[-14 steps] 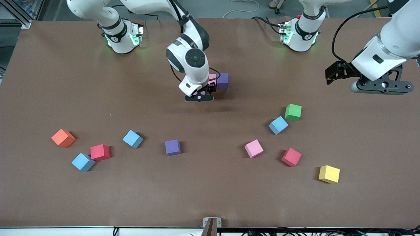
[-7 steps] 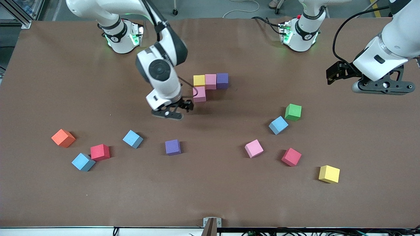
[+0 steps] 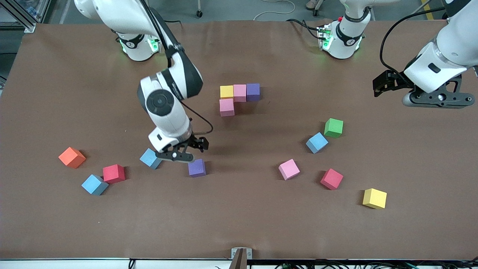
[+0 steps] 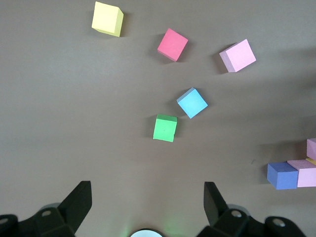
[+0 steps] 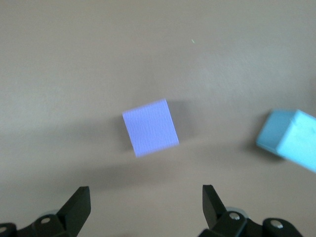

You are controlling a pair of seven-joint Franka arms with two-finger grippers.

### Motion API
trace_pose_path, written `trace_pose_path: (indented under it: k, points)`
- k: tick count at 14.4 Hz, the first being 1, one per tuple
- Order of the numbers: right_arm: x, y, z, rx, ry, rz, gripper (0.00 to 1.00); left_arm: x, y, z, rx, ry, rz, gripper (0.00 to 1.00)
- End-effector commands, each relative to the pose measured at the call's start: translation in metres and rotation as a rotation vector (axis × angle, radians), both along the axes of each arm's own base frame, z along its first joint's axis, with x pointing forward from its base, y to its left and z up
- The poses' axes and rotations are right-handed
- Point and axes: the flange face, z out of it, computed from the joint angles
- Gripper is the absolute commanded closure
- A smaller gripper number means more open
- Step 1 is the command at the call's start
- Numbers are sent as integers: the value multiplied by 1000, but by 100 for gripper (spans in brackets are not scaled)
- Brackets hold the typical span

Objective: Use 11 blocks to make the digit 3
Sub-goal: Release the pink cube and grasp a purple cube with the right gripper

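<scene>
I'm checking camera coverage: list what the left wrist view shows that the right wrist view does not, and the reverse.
Only the left wrist view: the loose yellow cube, a red cube, a loose pink cube, a light blue cube, the green cube, and an edge of the started figure, under the open left pincer.

Only the right wrist view: the loose purple cube and another light blue cube, under the open right pincer.

Both: the brown table.

White arms (image 3: pixel 164 101), black fingers (image 5: pixel 74 205), cables.
</scene>
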Motion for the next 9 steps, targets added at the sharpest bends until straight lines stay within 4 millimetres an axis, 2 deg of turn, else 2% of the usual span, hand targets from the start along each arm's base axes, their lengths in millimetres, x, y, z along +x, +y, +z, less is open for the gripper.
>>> trace_pose_path:
  k: [1, 3, 5, 9]
  points:
    - [38, 0, -45, -27, 1, 84, 0, 2, 0, 4, 74, -33, -13, 0]
    - [50, -12, -60, -29, -11, 153, 0, 2, -2, 4, 70, -35, -15, 0]
    - [56, -19, -69, -19, -28, 147, 0, 2, 0, 4, 66, -32, -13, 0]
    - [54, -10, -83, 41, -27, 118, 0, 2, -1, 8, 60, -54, -18, 0]
